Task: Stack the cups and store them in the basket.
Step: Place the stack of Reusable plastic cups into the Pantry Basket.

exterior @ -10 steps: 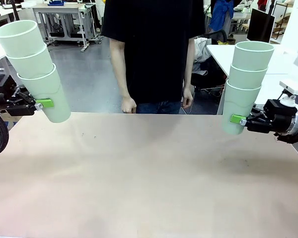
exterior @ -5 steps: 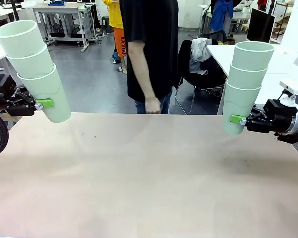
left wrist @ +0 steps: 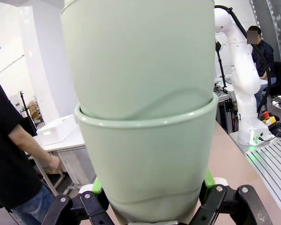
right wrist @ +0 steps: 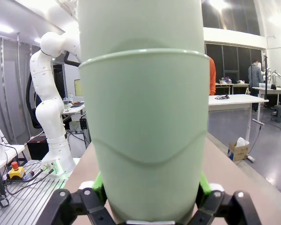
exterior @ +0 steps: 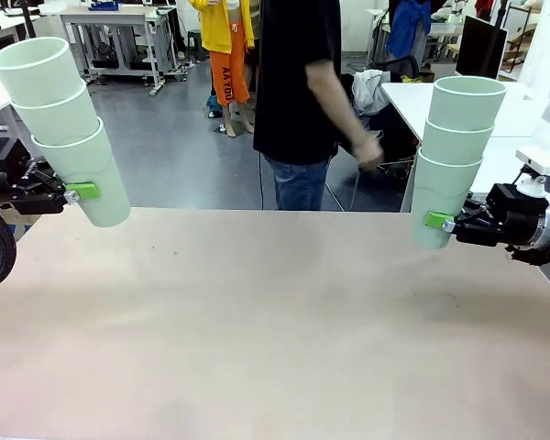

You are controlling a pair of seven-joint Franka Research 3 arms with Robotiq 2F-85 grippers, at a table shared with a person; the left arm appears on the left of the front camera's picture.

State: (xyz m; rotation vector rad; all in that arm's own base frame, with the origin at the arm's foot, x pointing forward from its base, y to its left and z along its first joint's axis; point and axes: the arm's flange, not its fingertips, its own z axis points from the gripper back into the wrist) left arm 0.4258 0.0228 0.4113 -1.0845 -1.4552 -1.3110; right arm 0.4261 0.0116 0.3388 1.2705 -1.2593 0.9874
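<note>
**Both grippers gripping, three cups each**

- Count: six cups, in two nested stacks of three. One stack per gripper.
- Left gripper [exterior: 90, 192]: fingers clamped on the bottom cup of the left stack [exterior: 66, 124]. In the left wrist view the green pads [left wrist: 97, 186] press on opposite sides of that cup's lower half.
- Left stack's long axis is tilted. The mouths face up and lean towards the robot's left, and the base points down towards the middle of the table [exterior: 275, 330]. The two upper cups sit above the fingers, each nested into the one below.
- Right gripper [exterior: 431, 221]: fingers clamped on the bottom cup of the right stack [exterior: 454, 151], low on its wall. The right wrist view shows a pad on each side of the cup, with the wall filling the gap between them.
- Right stack's long axis is near upright. The mouths face up with a slight lean towards the robot's right. The two upper cups rise straight above the fingers.
- The stacks are well apart, at opposite ends of the table.
- Both bases clear the tabletop.
- A person [exterior: 298, 82] stands at the far side between the stacks, one hand [exterior: 371, 151] out towards the right stack but not touching it.
</note>
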